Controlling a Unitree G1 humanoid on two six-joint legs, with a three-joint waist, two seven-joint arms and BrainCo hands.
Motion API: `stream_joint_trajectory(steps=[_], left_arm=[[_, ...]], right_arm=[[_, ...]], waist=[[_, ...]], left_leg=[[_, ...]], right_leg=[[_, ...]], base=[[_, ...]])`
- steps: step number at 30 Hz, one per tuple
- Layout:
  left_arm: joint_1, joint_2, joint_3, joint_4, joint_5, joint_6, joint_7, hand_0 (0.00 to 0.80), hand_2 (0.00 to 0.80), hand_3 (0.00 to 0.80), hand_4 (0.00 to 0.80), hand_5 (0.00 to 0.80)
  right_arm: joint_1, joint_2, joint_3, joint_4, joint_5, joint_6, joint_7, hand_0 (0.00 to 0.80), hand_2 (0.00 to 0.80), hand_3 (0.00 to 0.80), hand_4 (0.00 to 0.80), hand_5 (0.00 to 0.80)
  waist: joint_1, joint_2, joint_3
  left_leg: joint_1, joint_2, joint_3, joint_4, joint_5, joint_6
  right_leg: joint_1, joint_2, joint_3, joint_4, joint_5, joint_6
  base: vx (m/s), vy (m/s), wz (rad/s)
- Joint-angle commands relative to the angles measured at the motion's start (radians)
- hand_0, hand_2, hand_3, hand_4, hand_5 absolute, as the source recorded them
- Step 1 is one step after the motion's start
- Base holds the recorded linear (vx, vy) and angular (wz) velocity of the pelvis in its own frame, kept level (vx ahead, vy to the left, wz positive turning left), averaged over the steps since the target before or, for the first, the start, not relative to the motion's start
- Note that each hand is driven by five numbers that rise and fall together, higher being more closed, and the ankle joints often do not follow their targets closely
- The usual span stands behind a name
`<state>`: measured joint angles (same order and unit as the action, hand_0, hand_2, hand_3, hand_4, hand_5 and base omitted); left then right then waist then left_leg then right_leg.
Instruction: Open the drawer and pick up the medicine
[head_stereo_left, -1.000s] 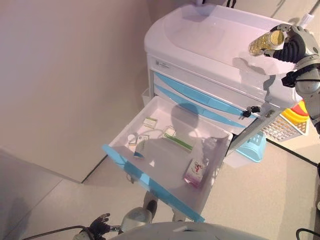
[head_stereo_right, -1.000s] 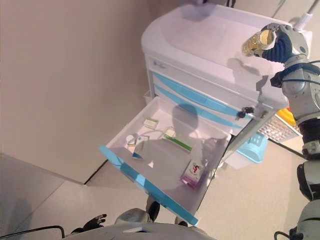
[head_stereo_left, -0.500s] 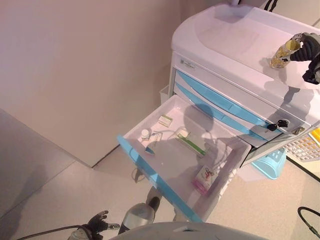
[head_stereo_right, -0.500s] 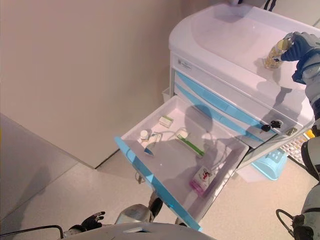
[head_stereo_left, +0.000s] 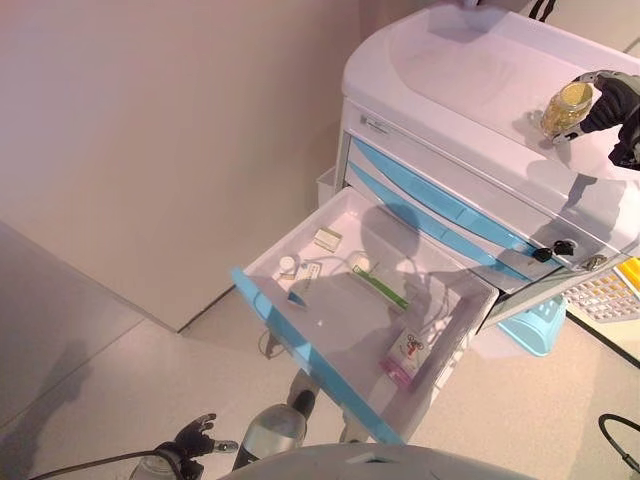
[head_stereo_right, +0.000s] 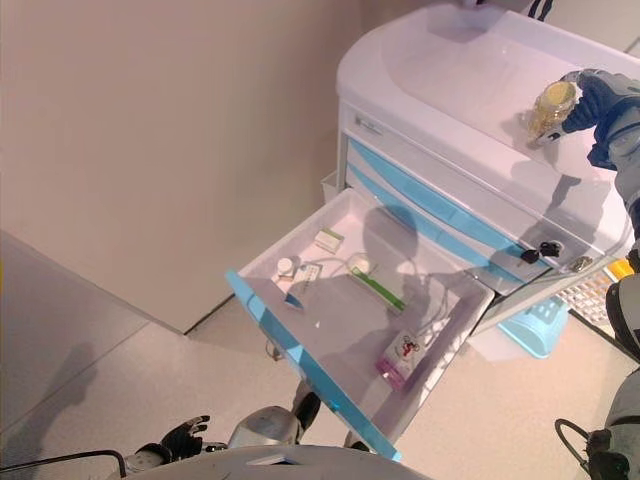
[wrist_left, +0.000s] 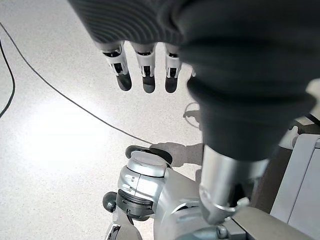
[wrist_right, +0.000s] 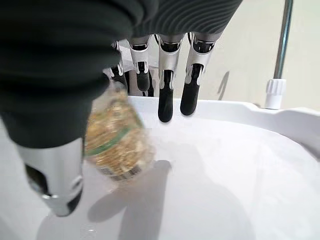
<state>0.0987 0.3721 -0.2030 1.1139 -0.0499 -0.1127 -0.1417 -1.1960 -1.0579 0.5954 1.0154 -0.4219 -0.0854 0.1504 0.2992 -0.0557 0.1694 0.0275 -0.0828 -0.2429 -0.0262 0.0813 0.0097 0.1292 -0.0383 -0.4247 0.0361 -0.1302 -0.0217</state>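
A clear medicine bottle of yellow pills (head_stereo_left: 565, 105) stands on the white top of the cart (head_stereo_left: 470, 75). In the right wrist view the bottle (wrist_right: 117, 135) sits between the thumb and the straight fingers (wrist_right: 170, 100) of my right hand (head_stereo_left: 612, 95), which is open beside it. The lowest drawer (head_stereo_left: 330, 335) with a blue front is pulled fully out. My left hand (head_stereo_left: 190, 440) hangs low over the floor, open and empty.
The drawer holds a pink box (head_stereo_left: 405, 355), a long green box (head_stereo_left: 380, 288), a small white box (head_stereo_left: 327, 238) and small vials (head_stereo_left: 287, 265). A blue basket (head_stereo_left: 528, 325) and a white basket (head_stereo_left: 605, 295) hang at the cart's right. A wall is at the left.
My right hand has brought the bottle down from the air onto the cart top. The bottle has gone from tilted to upright and the fingers have straightened. The camera has shifted.
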Motion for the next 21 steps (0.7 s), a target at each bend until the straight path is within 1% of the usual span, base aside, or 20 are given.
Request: stream_joint_trajectory(steps=[1,6,8,11,14,18,21], left_arm=[[0.019,0.044,-0.038,-0.007,-0.012,-0.016,0.002,0.000,0.000,0.000,0.000,0.000],[0.022,0.043,-0.040,-0.006,-0.013,-0.016,-0.003,0.000,0.000,0.000,0.000,0.000],[0.024,0.043,-0.048,-0.009,-0.021,-0.014,0.000,0.000,0.000,0.000,0.000,0.000],[0.022,0.042,-0.049,0.003,-0.021,-0.020,0.001,0.000,0.000,0.000,0.000,0.000],[0.019,0.038,-0.049,0.016,-0.017,-0.025,0.005,0.000,0.000,0.000,0.000,0.000],[0.014,0.040,-0.047,0.013,-0.020,-0.022,0.001,0.000,0.000,0.000,0.000,0.000],[0.009,0.039,-0.051,0.008,-0.031,-0.020,0.001,0.000,0.000,0.000,0.000,0.000]], right_arm=[[-0.054,-0.095,0.049,-0.083,0.029,-0.020,-0.076,0.000,0.000,0.000,0.000,0.000],[-0.062,-0.113,0.049,-0.095,0.046,-0.022,-0.129,0.000,0.000,0.000,0.000,0.000],[-0.059,-0.122,0.034,-0.108,0.086,-0.005,-0.199,0.000,0.000,0.000,0.000,0.000],[-0.043,-0.129,-0.016,-0.119,0.139,0.004,-0.272,0.000,0.000,0.000,0.000,0.000],[-0.014,-0.129,-0.062,-0.126,0.173,-0.017,-0.334,0.000,0.000,0.000,0.000,0.000],[0.029,-0.133,-0.094,-0.161,0.172,-0.013,-0.333,0.000,0.000,0.000,0.000,0.000],[0.039,-0.140,-0.107,-0.188,0.244,0.010,-0.365,0.000,0.000,0.000,0.000,0.000]], waist=[[0.007,-0.019,-0.022],[-0.005,-0.019,-0.027],[-0.011,-0.018,-0.028],[-0.022,-0.017,-0.030],[-0.038,-0.016,-0.036],[-0.051,-0.014,-0.038],[-0.066,-0.013,-0.039]], left_leg=[[0.017,-0.020,0.075,0.009,-0.096,-0.005],[0.025,-0.017,0.091,0.005,-0.098,-0.004],[0.029,-0.015,0.100,0.001,-0.099,-0.002],[0.030,-0.015,0.111,0.004,-0.105,0.000],[0.030,-0.016,0.122,0.006,-0.111,0.003],[0.036,-0.013,0.141,0.005,-0.116,0.005],[0.043,-0.010,0.160,0.006,-0.122,0.007]], right_leg=[[-0.019,-0.030,0.042,0.046,0.016,0.056],[-0.017,-0.028,0.053,0.040,0.021,0.060],[-0.017,-0.027,0.060,0.037,0.024,0.063],[-0.022,-0.027,0.069,0.039,0.025,0.068],[-0.027,-0.029,0.078,0.034,0.030,0.073],[-0.028,-0.030,0.090,0.033,0.032,0.076],[-0.027,-0.029,0.101,0.031,0.033,0.077]], base=[[-0.006,-0.005,-0.04],[0.004,0.001,-0.06],[0.002,-0.003,-0.13],[-0.011,-0.001,-0.09],[-0.024,0.006,-0.08],[-0.011,0.005,-0.15],[-0.026,0.003,-0.14]])
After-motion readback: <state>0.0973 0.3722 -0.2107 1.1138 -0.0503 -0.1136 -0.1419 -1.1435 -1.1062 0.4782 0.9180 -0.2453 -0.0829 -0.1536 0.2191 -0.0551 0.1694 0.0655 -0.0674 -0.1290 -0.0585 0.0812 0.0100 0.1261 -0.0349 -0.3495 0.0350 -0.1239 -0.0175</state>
